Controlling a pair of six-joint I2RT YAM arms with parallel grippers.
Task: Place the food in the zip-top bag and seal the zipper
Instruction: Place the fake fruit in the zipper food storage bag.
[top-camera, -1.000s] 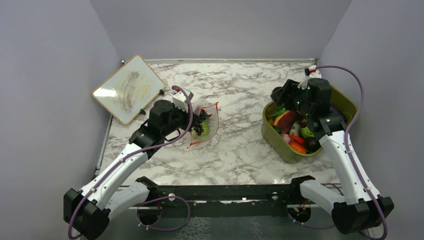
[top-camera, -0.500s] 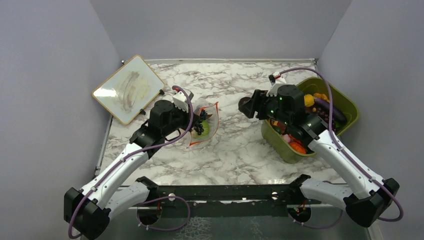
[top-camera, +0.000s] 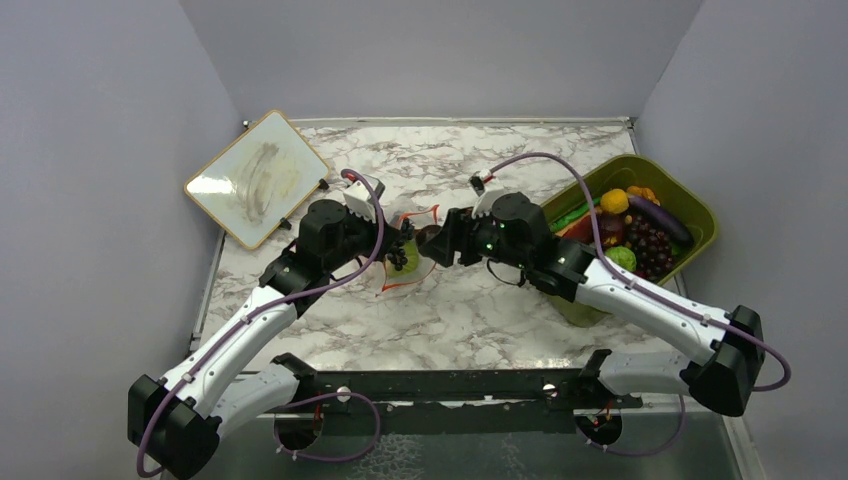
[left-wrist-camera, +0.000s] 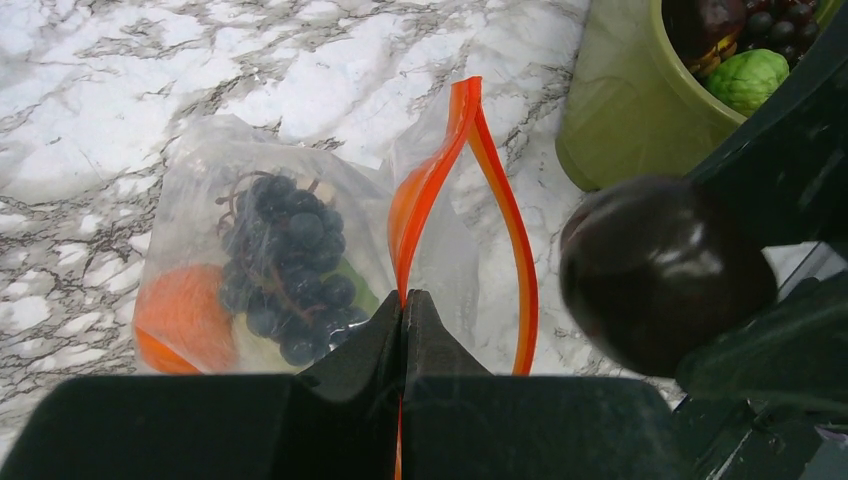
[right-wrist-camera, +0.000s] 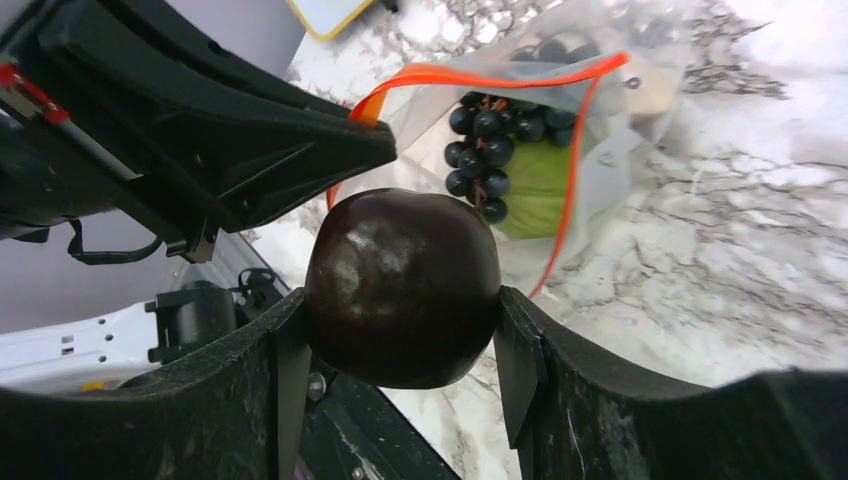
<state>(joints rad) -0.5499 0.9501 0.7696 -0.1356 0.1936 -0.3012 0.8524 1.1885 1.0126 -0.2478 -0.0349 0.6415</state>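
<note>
The clear zip-top bag (top-camera: 412, 255) lies on the marble left of centre, with dark grapes (left-wrist-camera: 285, 265), an orange piece (left-wrist-camera: 175, 315) and a light-green piece (right-wrist-camera: 535, 185) inside. My left gripper (left-wrist-camera: 405, 300) is shut on one side of the red-orange zipper (left-wrist-camera: 440, 170), and the mouth gapes open. My right gripper (right-wrist-camera: 402, 300) is shut on the brown round piece (right-wrist-camera: 402, 285). It holds that piece in the air just right of the bag's mouth (top-camera: 430, 238), close to the left gripper (top-camera: 395, 232).
An olive-green bin (top-camera: 655, 168) at the right holds more toy food: grapes, an aubergine, a green piece and orange pieces. Its wall (left-wrist-camera: 610, 110) shows beyond the bag. A small whiteboard (top-camera: 257, 177) lies at the back left. Grey walls enclose the table.
My right arm has swung left from over the bin, carrying the brown round piece to the bag's mouth. The left arm and the bag have stayed put.
</note>
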